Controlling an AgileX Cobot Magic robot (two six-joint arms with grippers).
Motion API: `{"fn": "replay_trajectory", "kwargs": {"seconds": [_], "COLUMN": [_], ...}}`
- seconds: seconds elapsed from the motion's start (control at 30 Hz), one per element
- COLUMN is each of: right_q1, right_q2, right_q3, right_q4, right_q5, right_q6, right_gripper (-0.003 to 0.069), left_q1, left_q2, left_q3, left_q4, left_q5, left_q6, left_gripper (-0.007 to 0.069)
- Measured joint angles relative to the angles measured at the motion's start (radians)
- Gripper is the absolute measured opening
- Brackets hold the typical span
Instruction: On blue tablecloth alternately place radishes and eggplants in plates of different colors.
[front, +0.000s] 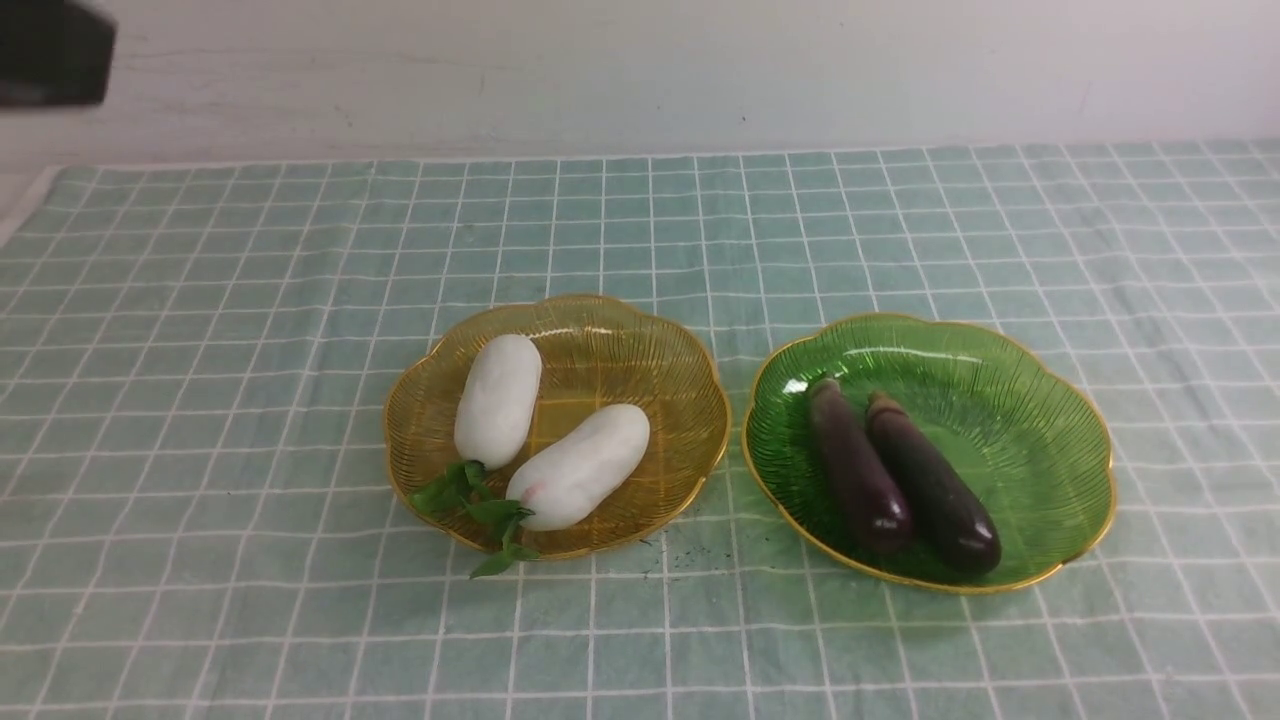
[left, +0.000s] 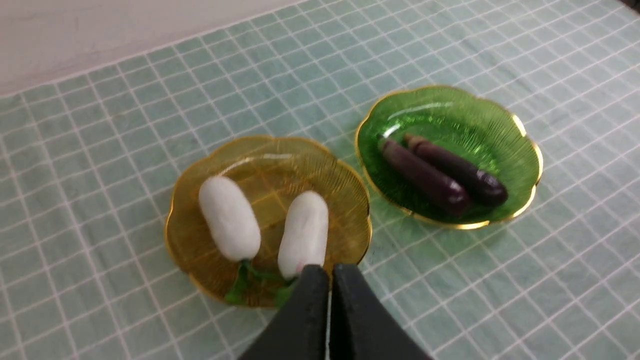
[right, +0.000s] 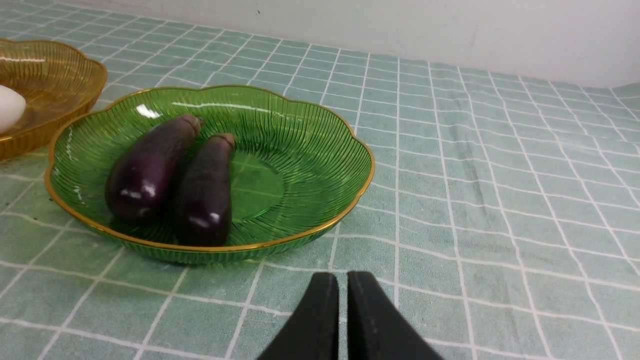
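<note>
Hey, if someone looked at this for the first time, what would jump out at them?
Two white radishes lie in the amber plate on the left. Two dark eggplants lie side by side in the green plate on the right, both on the blue checked tablecloth.

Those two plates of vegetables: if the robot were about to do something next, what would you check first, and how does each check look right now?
1. Both radishes inside the amber plate: ok.
2. Both eggplants inside the green plate: ok.
3. No vegetable left on the blue tablecloth: ok in all three views.
4. Left gripper empty: ok, fingers together with nothing between them.
5. Right gripper empty: ok, fingers together, off the green plate.
6. Arms out of the way: cannot tell; the front view shows only a dark shape at its upper left corner.
</note>
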Motion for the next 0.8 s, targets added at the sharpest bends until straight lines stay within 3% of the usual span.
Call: {"fn": "replay_trajectory", "kwargs": {"seconds": [0.23, 0.4, 0.5, 0.53, 0.57, 0.63, 0.8], "right_q1": [0.0, 0.0, 0.0, 0.0, 0.0, 0.0, 0.0], "right_q2": [0.0, 0.0, 0.0, 0.0, 0.0, 0.0, 0.0], "right_q3": [0.0, 0.0, 0.0, 0.0, 0.0, 0.0, 0.0], "right_q4": [0.0, 0.0, 0.0, 0.0, 0.0, 0.0, 0.0], "right_q5": [0.0, 0.0, 0.0, 0.0, 0.0, 0.0, 0.0], "right_q6": [0.0, 0.0, 0.0, 0.0, 0.0, 0.0, 0.0], "right_gripper": [0.0022, 0.0022, 0.0022, 0.0022, 0.0022, 0.0022, 0.0022], "left_q1": [0.0, 0.0, 0.0, 0.0, 0.0, 0.0, 0.0], "left_q2": [-0.295, -0.52, -0.615, -0.679, -0.679, -0.736, -0.769], "left_q3": [0.328, 0.59, 0.705, 0.787, 0.787, 0.873, 0.98], "left_q4": [0.067, -0.004, -0.053, -0.081, -0.081, -0.096, -0.114], "left_q5": [0.014, -0.005, -0.107, -0.229, -0.229, -0.395, -0.586], "left_q6": [0.007, 0.006, 0.006, 0.006, 0.006, 0.006, 0.006], "left_gripper": [-0.0008, -0.0008, -0.0008, -0.0008, -0.0008, -0.0008, -0.0008]}}
